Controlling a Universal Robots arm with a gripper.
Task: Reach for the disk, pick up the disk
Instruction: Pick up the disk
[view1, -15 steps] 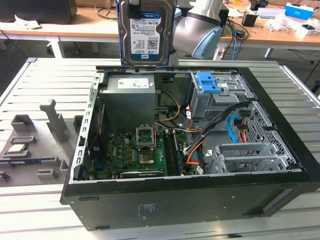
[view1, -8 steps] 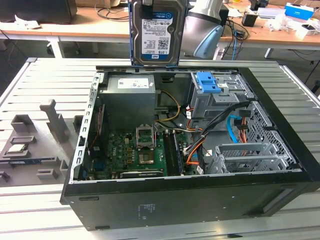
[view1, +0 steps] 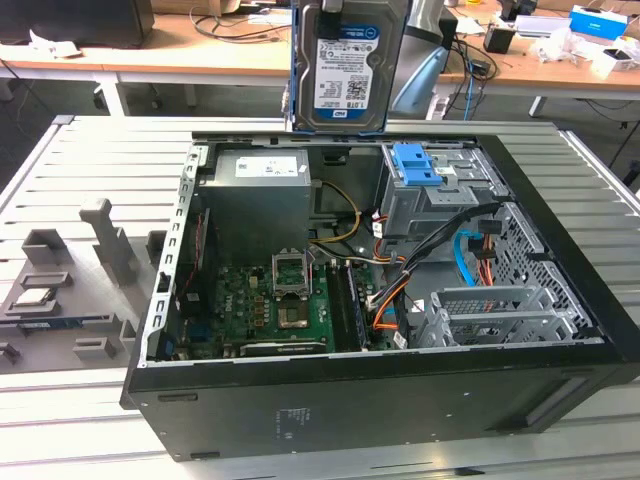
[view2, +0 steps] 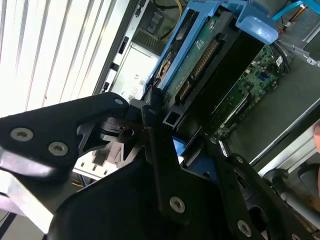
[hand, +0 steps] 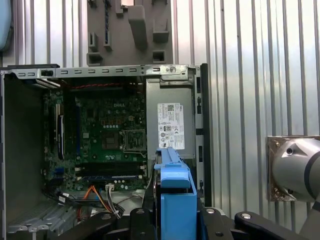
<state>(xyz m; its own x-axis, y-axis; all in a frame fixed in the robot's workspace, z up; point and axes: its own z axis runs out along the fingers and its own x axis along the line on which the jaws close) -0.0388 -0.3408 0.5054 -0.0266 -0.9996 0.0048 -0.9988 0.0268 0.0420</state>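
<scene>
**Gripper (view2: 182, 130) clamps disk (view1: 348, 60) above open computer**

Closed on the disk's blue side rails, the black fingers (view2: 152, 117) hold it edge-on in the first wrist view. At top centre of the exterior view it hangs upright, label facing the camera, over the far rim of the open case (view1: 400, 400). A blue latch (view1: 417, 165) sits just below.

The flat silver-grey metal disk (view1: 347, 70) is cut off by the exterior view's upper edge; the black gripper (view2: 175, 134) hides its clamped end in the second wrist view.
</scene>
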